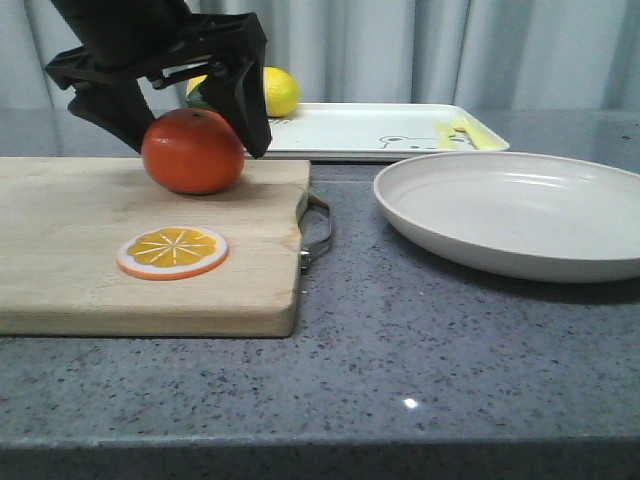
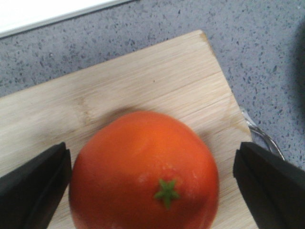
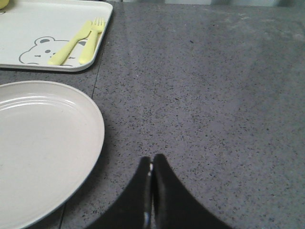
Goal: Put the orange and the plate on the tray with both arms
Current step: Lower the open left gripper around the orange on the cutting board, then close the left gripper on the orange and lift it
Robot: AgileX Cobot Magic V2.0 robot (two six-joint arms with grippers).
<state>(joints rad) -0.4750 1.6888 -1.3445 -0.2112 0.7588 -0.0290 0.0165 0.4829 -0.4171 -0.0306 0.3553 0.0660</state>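
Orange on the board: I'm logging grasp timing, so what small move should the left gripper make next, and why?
Probably close the left gripper. Its fingers are open on either side of the orange with gaps showing, so nothing is gripped yet. The fruit rests on the cutting board; the tray lies behind it.

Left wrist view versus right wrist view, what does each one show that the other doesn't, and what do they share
Of the two, only the left wrist view shows the orange resting on the wooden cutting board, sitting between the open fingers of the left end effector with gaps on both sides.

Of the two, only the right wrist view shows the plate, a yellow fork lying on the tray, and the right end effector shut and empty above bare counter.

Both show the speckled grey counter and part of the white tray.
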